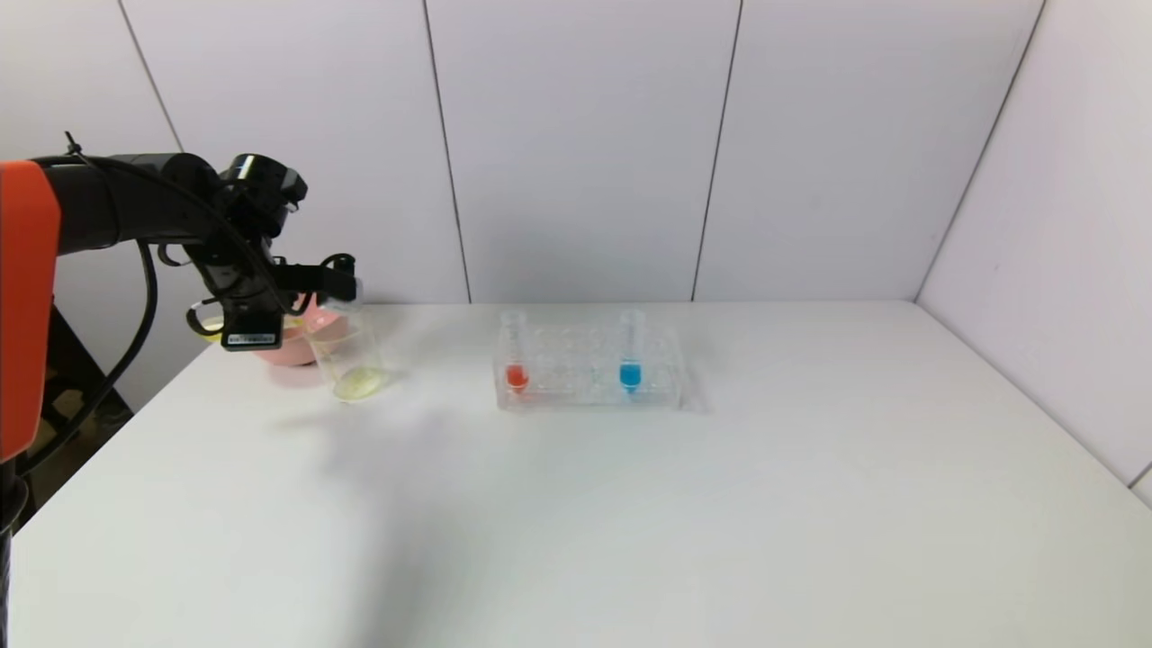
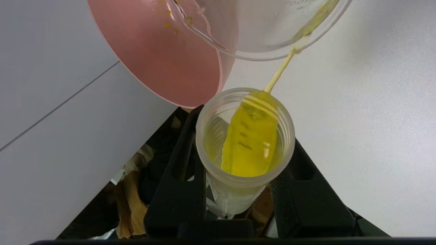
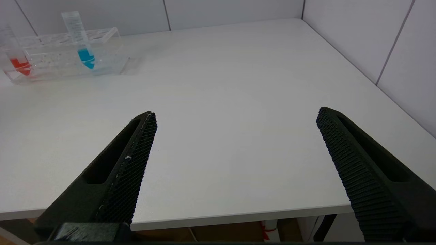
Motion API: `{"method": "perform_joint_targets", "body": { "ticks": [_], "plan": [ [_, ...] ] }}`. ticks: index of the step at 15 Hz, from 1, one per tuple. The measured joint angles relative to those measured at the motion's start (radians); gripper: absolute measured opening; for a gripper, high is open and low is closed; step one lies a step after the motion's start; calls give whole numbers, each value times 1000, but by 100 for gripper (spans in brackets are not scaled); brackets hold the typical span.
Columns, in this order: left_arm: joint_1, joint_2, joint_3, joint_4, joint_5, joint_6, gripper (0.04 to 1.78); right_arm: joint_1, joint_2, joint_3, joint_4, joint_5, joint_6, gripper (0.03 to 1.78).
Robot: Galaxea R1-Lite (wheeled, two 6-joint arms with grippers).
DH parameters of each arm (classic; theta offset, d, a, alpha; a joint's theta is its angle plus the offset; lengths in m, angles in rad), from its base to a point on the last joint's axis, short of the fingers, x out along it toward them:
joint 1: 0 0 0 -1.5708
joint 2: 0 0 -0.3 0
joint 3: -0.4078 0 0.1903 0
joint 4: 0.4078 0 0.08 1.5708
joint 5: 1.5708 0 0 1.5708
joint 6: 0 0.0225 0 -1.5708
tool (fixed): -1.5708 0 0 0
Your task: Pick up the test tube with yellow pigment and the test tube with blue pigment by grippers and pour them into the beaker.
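Pouring is half done: the left gripper (image 2: 238,190) clamps the tipped test tube with yellow pigment (image 2: 246,146) over the beaker (image 1: 349,353), yellow streaming in, while the test tube with blue pigment (image 1: 630,353) waits in the rack (image 1: 661,378) and the right gripper (image 3: 235,163) hangs wide, empty.

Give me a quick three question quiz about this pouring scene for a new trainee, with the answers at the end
1. Multiple choice: what does the left gripper hold? A) the red-liquid tube B) the test tube with yellow pigment C) the pink bowl
2. True or false: the test tube with blue pigment stands in the rack.
3. Fill in: the yellow stream runs into the ____.

Key
1. B. The gripper is shut on it, tilted over the beaker.
2. True. It stands near the red-liquid tube, while the right gripper hangs open over the table, far from the rack.
3. Beaker, beside the pink bowl.
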Motion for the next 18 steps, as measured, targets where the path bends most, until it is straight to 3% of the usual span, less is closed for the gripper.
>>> {"method": "perform_joint_targets", "body": {
  "ticks": [7,18],
  "plan": [
    [-7,13,0,-21,40,0,54,0,0,0,0,0,0,171],
    [-55,27,0,-66,187,6,54,0,0,0,0,0,0,171]
  ]
}}
